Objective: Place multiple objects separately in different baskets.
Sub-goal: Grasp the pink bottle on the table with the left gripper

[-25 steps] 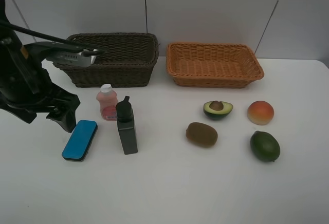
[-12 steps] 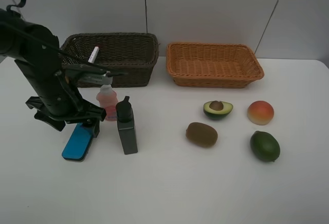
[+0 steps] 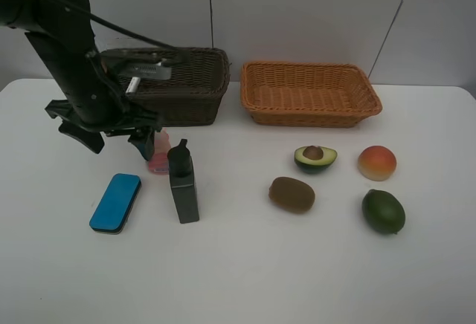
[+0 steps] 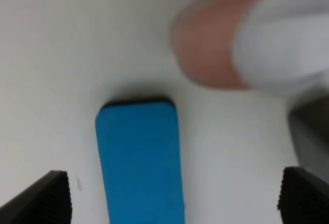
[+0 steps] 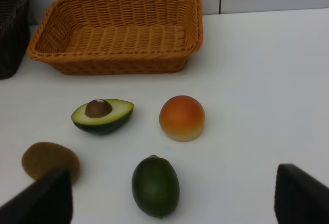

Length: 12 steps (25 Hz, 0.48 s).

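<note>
My left gripper (image 3: 115, 143) is open and empty, above the table between the blue eraser (image 3: 116, 202) and the dark brown basket (image 3: 190, 86). In the left wrist view its fingertips (image 4: 51, 198) flank the eraser (image 4: 139, 157), with the pink white-capped bottle (image 4: 216, 49) beyond. The bottle (image 3: 158, 162) is partly hidden by the arm. The black bottle (image 3: 183, 183) stands beside it. A white marker (image 3: 134, 85) shows at the dark basket, partly hidden. My right gripper (image 5: 172, 198) is open, facing the green fruit (image 5: 155, 185), peach (image 5: 182, 117), avocado (image 5: 102, 115) and kiwi (image 5: 50, 161).
The light orange basket (image 3: 256, 105) stands at the back right, with nothing in it. The avocado (image 3: 314, 157), kiwi (image 3: 291, 194), peach (image 3: 377, 163) and green fruit (image 3: 383, 211) lie in front of it. A wall is behind the baskets.
The left arm has swung in from the left, passed over the blue eraser, then moved back toward the dark basket. The eraser is now uncovered. The objects have not moved.
</note>
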Each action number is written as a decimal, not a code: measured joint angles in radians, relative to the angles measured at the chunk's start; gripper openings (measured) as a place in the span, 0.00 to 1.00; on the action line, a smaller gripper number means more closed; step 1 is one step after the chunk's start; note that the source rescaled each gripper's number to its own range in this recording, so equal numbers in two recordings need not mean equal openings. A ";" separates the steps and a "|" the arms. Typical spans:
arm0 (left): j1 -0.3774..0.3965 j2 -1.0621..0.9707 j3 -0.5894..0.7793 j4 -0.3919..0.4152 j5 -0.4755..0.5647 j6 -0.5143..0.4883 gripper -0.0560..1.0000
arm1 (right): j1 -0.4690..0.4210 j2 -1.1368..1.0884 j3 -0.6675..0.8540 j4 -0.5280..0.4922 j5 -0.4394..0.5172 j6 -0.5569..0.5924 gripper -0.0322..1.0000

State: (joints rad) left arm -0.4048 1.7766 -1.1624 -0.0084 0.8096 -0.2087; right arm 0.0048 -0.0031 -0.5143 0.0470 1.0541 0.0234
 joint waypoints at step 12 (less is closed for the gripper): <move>0.000 0.175 -0.223 -0.085 0.193 -0.045 0.99 | 0.000 0.000 0.000 0.000 0.000 0.000 1.00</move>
State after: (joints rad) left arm -0.4048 1.9512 -1.3855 -0.0935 1.0028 -0.2536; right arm 0.0048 -0.0031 -0.5143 0.0470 1.0541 0.0234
